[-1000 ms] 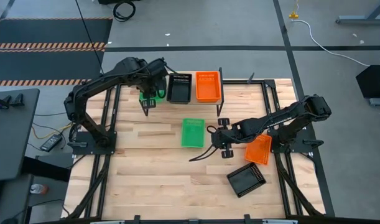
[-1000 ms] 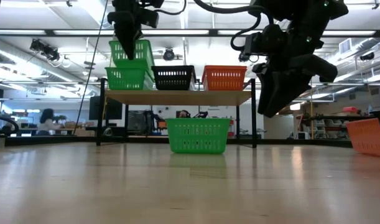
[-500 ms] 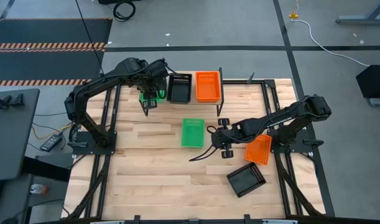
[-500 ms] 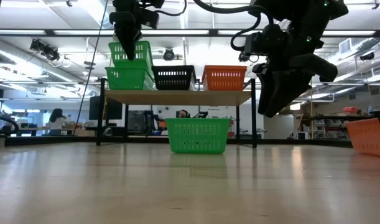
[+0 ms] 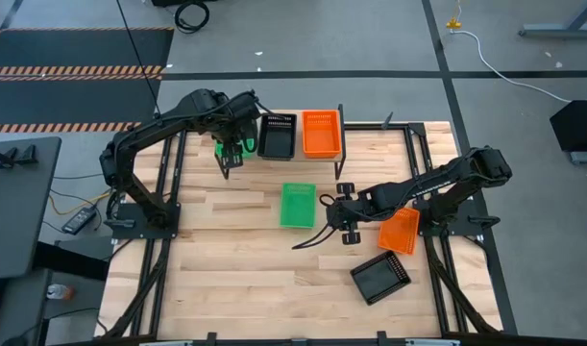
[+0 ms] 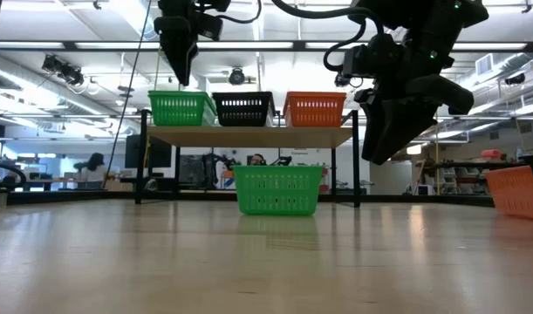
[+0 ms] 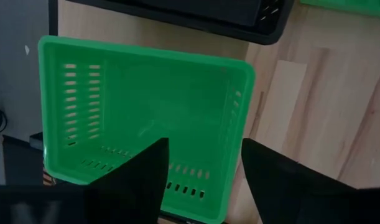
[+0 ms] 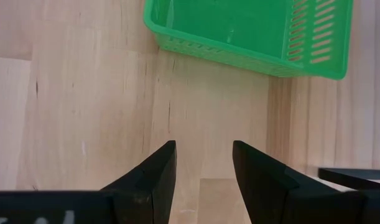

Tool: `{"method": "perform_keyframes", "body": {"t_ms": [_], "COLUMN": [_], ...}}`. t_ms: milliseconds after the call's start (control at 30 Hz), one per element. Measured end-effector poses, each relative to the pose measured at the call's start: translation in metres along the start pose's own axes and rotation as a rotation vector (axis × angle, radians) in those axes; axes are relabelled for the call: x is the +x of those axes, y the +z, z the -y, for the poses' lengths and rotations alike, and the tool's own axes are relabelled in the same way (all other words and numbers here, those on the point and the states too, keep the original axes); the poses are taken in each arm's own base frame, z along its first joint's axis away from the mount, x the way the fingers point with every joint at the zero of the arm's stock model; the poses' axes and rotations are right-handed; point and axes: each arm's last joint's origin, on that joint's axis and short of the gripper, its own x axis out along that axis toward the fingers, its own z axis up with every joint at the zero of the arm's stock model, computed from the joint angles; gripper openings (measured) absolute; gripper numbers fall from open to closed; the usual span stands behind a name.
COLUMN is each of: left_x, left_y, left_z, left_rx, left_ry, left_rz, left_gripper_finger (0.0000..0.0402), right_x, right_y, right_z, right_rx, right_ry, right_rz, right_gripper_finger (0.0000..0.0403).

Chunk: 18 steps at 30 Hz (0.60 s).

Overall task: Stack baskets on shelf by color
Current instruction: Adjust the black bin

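On the shelf (image 6: 249, 135) stand a green basket (image 6: 181, 108) at its left end, a black basket (image 6: 242, 108) in the middle and an orange basket (image 6: 315, 109) at its right end. My left gripper (image 6: 179, 63) hangs open just above the green basket (image 7: 146, 106), touching nothing. Another green basket (image 5: 297, 205) rests on its bottom on the table in front of the shelf. My right gripper (image 8: 204, 168) stands open over bare wood to the right of that basket (image 8: 252, 31).
An orange basket (image 5: 400, 231) lies tilted at the table's right side under my right arm. A black basket (image 5: 380, 277) lies nearer the front edge. There is bare tabletop (image 5: 226, 269) at the left and near side. People show in the room beyond the table.
My left gripper has opened and let go of a green basket that it held tilted above the shelf's left end. That basket has dropped level into the green basket below it. My right arm has kept still.
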Motion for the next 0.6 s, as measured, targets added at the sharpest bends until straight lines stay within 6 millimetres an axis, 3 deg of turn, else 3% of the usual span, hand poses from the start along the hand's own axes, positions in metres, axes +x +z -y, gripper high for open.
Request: {"method": "perform_keyframes", "body": {"t_ms": [433,600], "left_x": [-0.005,-0.019], "left_y": [0.006,0.015], "left_z": [0.017,0.029], "left_rx": [-0.114,-0.186], "left_ry": [-0.054,-0.020], "left_rz": [0.032,0.181], "left_gripper_finger": [0.0180,0.0159], "right_x": [0.000,0.000], "right_y": [0.000,-0.003], "right_z": [0.000,0.000], "right_rx": [0.021,0.036], "right_ry": [0.016,0.015], "right_rz": [-0.001,-0.029], "right_gripper_finger": [0.0165,0.0165]}}
